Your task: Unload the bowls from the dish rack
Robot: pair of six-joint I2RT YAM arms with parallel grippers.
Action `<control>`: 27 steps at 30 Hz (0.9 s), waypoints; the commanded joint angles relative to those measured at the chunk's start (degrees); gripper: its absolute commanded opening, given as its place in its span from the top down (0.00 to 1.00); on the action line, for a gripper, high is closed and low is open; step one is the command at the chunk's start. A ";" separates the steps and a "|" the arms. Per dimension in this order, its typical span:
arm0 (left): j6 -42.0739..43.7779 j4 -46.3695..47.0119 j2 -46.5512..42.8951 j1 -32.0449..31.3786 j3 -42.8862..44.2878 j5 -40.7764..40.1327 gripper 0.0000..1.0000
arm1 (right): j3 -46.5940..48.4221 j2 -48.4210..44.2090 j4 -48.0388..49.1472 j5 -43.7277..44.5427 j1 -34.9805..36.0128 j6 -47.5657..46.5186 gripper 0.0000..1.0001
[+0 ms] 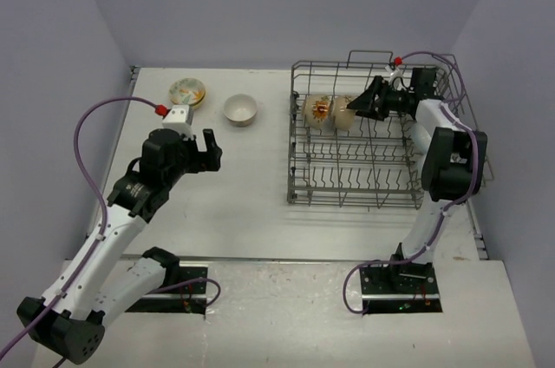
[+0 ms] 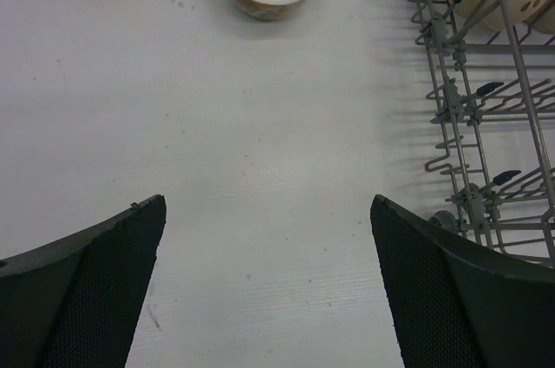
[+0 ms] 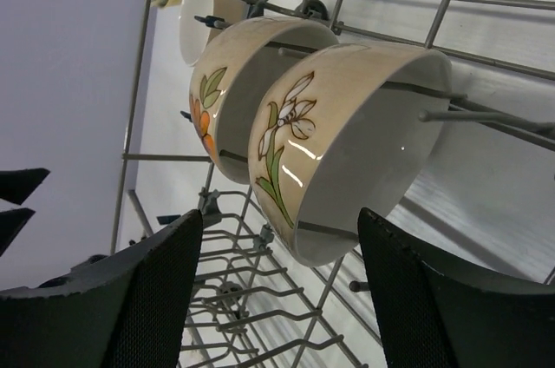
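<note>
Two cream flower-painted bowls [image 3: 234, 82] stand on edge in the dish rack [image 1: 347, 177], far-left corner, side by side. Right gripper [image 3: 279, 219] straddles the nearer bowl [image 3: 347, 142] — jaws apart, not gripping. Left gripper [image 2: 267, 203] is spread wide over the table [image 1: 243, 203], holding nothing — white bowl [image 1: 240, 109] and patterned bowl [image 1: 187, 90] lie beyond it.

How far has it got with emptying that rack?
Done: a floral bowl and a white bowl sit on the table. In hand: the right gripper, open, is at the white-flower bowl in the rack, not gripping yet. To do: that one and the orange-flower bowl behind it. The left gripper hangs open, empty.
</note>
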 commanded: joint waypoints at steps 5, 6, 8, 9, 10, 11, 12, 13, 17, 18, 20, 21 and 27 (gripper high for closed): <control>2.21 1.92 -1.78 0.31 -0.86 -0.48 0.00 | 5.99 4.76 1.22 -10.34 -0.76 0.94 0.32; 2.30 2.01 -1.78 0.31 -0.86 -0.47 0.00 | 6.26 5.03 1.22 -10.53 -0.76 0.94 0.32; 2.30 2.09 -1.60 0.31 -0.86 -0.39 0.00 | 6.87 5.47 0.96 -11.40 -0.76 0.68 0.33; 2.38 2.01 -1.60 0.31 -0.86 -0.30 0.00 | 7.05 5.99 0.96 -12.89 -0.84 0.51 0.34; 2.38 2.09 -1.60 0.39 -0.86 -0.21 0.00 | 7.40 6.17 0.96 -13.25 -0.84 0.50 0.34; 2.30 2.09 -1.60 0.40 -0.86 -0.12 0.00 | 7.57 6.35 0.96 -13.52 -0.84 0.42 0.34; 2.30 2.18 -1.60 0.40 -0.86 0.14 0.00 | 7.84 6.87 0.96 -13.87 -0.84 0.42 0.34; 2.30 2.18 -1.69 0.40 -0.95 0.32 0.00 | 8.36 7.14 0.79 -13.87 -0.76 0.42 0.35; 2.30 2.36 -1.78 0.40 -1.04 0.49 0.00 | 10.73 9.33 -0.70 -14.49 -0.84 0.16 0.37; 2.30 2.27 -1.78 0.48 -1.04 0.49 0.00 | 11.35 9.68 -1.32 -14.22 -0.84 -0.28 0.38; 2.30 2.36 -1.86 0.57 -1.04 0.67 0.00 | 12.41 10.56 -2.46 -14.48 -0.76 -1.16 0.39; 2.30 2.53 -1.78 0.57 -1.04 0.84 0.00 | 12.67 10.65 -2.73 -14.40 -0.84 -1.51 0.39; 2.47 2.71 -1.60 1.45 -1.30 1.99 0.00 | 12.94 10.83 -1.76 -15.36 -0.67 -1.43 0.40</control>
